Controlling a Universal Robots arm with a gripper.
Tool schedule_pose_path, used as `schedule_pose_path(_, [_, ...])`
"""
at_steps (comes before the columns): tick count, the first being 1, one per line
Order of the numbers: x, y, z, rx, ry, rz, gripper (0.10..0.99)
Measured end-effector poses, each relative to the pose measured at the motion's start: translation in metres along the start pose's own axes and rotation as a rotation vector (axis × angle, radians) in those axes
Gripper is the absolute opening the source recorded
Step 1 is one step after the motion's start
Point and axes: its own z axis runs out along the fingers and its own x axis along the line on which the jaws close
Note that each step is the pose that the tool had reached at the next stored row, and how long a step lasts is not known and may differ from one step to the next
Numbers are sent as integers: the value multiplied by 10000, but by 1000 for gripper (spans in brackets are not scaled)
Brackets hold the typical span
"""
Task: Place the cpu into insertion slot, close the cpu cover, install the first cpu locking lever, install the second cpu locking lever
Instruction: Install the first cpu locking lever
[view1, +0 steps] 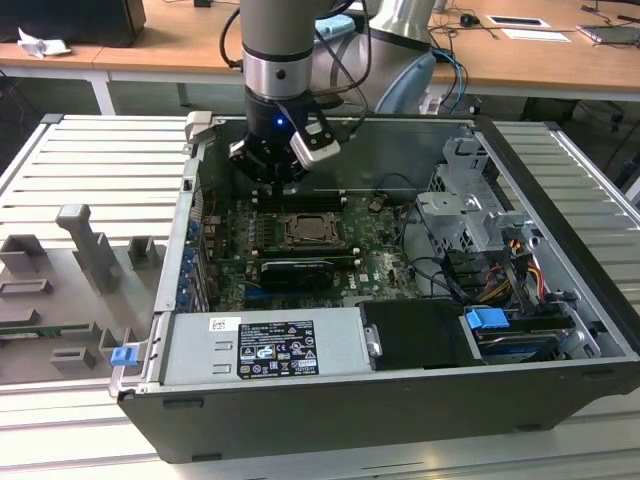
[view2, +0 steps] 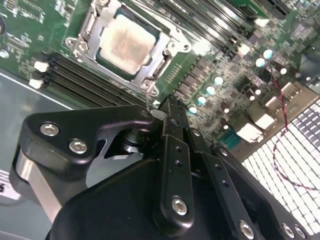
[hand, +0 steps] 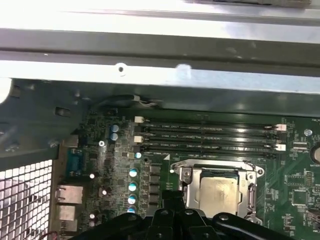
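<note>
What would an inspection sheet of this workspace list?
Surface: ribbed metal table carrying an open computer case.
Job's things: cpu seated in the insertion slot; cpu cover lies flat around it.
Clutter: grey fixture blocks and a blue clip on the table, exterior view's left.
End effector: hangs above the green board, close to the slot.
Cables: coloured wire bundle inside the case, exterior view's right.
Surroundings: wooden desks behind.

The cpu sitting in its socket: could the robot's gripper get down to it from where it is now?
Probably yes. The case is open on this side, the gripper hangs above the board beside the cpu, and nothing stands between them. The cpu cover frames it but leaves its face bare.
</note>
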Motion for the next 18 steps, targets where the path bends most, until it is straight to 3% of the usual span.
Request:
schedule_pose_path(4, [93, 35, 2, 0, -15, -4, 106])
schedule_pose_path(9, [86, 215, 12, -1, -14, -43, 106])
schedule_pose_path(18, [46, 226, 13, -1, -12, -58, 106])
